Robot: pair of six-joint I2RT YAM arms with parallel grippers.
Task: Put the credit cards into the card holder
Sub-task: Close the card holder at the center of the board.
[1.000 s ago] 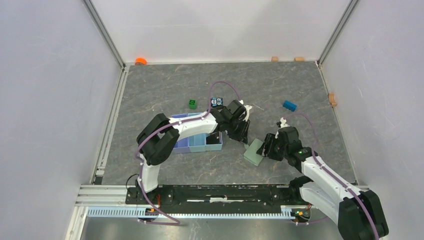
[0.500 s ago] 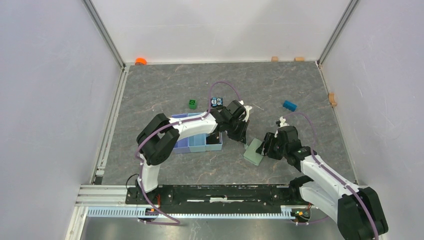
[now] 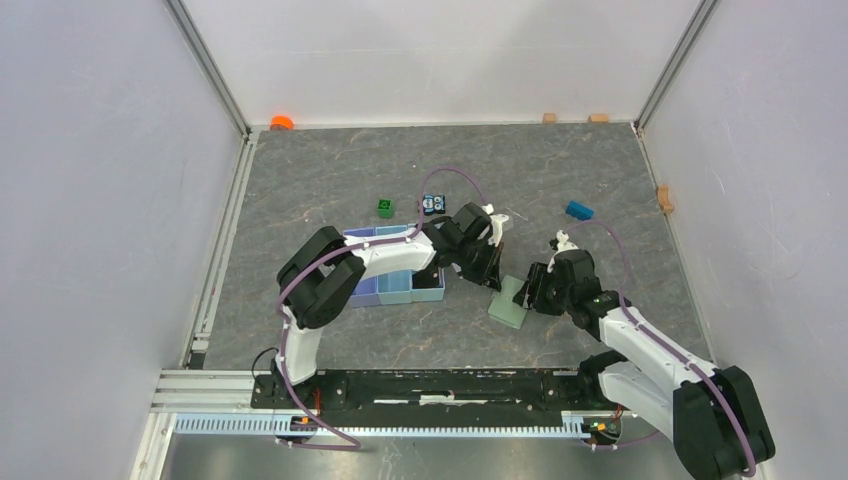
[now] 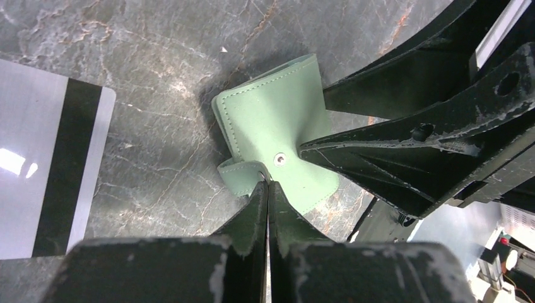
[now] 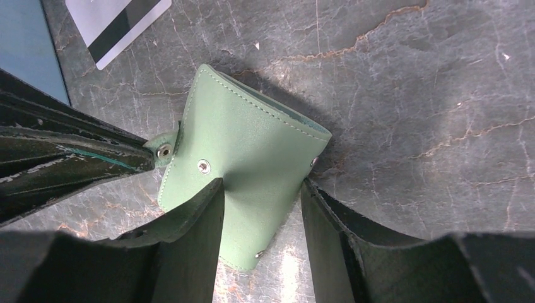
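Item: holder, sage green, stitched edge, closed. It sits on the table right of centre, between the two arms and near the tray. A dark shadow under its far edge suggests that edge is raised off the table.

Snap tab: unfastened, projecting from the side of the holder.

Left tool: jaws fully together, pinching the end of the tab.

Right tool: jaws at medium width over the holder's near end. One finger crosses the green face beside the snap stud and the other sits at the side edge. Whether they clamp or merely rest cannot be told.

Card: one seen, pale with a dark stripe, flat on the table just beside the holder and not in it. No other card is visible.

Assessment: the holder is judged light, soft and pliable. Its face creases near the stud, so it will bow or slide if pulled by the tab alone. The best hold is across its stitched side edges, with the tab used only to peel it open. The card is judged thin, stiff and slick. Lying flat, it offers no edge to grip and likely needs tipping or sliding first.
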